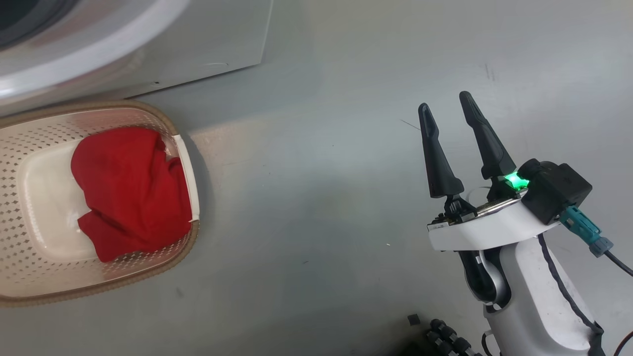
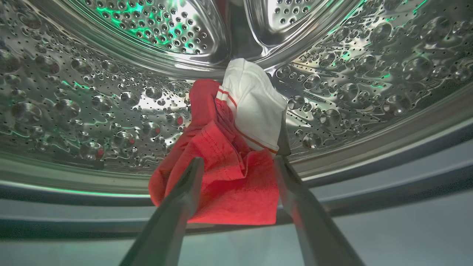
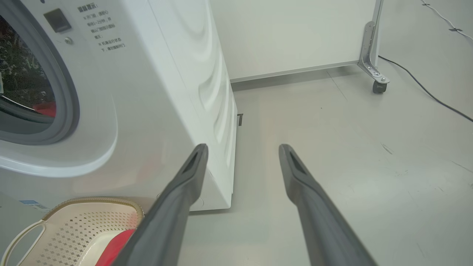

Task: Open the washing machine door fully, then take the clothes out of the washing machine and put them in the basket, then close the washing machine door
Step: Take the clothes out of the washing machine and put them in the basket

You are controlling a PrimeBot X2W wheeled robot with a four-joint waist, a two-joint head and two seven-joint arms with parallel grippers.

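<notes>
One red garment (image 1: 131, 190) lies in the basket (image 1: 29, 148) beside the washing machine (image 3: 147, 92), a red-and-white bundle (image 2: 229, 177) waits in the drum (image 2: 74, 111) with the left gripper (image 2: 240, 142) straddling it, jaws wide apart and not yet clamped, the right gripper (image 1: 445, 101) hangs over the floor (image 1: 321, 198), jaws apart and empty, and door-closing is left

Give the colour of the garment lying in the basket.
Plain red garment, in the cream basket; the head view shows it best.
</notes>
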